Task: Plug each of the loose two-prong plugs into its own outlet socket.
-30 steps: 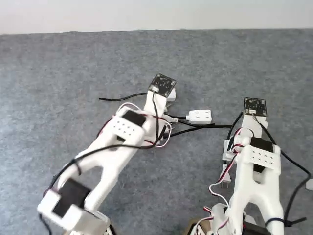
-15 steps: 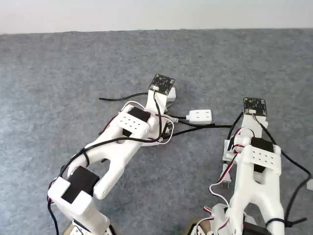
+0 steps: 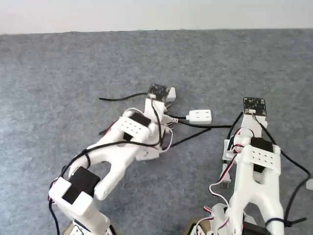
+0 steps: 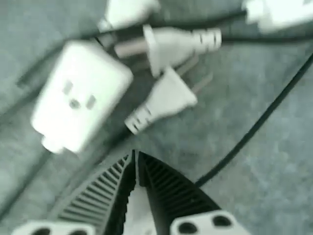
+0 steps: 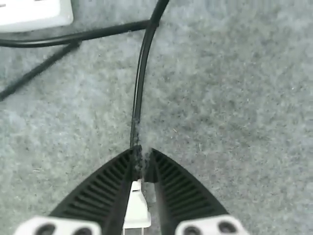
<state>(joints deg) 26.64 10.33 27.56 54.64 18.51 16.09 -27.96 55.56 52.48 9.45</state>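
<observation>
Just ahead of my left gripper (image 4: pixel 136 154), which is shut on a black cable, lie a white outlet block (image 4: pixel 78 105) and a loose white two-prong plug (image 4: pixel 161 100), with a second white plug (image 4: pixel 173 43) beyond it. None of them touches the fingertips. From above, the left arm's wrist (image 3: pixel 159 91) hovers over this cluster, beside another white outlet (image 3: pixel 199 116). My right gripper (image 5: pixel 141 149) is shut on a black cable (image 5: pixel 142 83) that runs away toward that outlet (image 5: pixel 29 12). The right arm's wrist (image 3: pixel 254 105) stands at the right side of the table.
Black cables (image 3: pixel 195 131) cross the grey carpet (image 3: pixel 73 73) between the two arms, and one (image 4: pixel 254 127) is held in the left fingertips. More white plug bodies (image 4: pixel 279 12) sit at the far side of the cluster. A small white connector (image 3: pixel 224 183) lies by the right arm's base.
The left arm has swung in and dropped lower over the plugs, its wrist drawing slightly back. The black cable near the outlet shifted a little. The right arm has kept still.
</observation>
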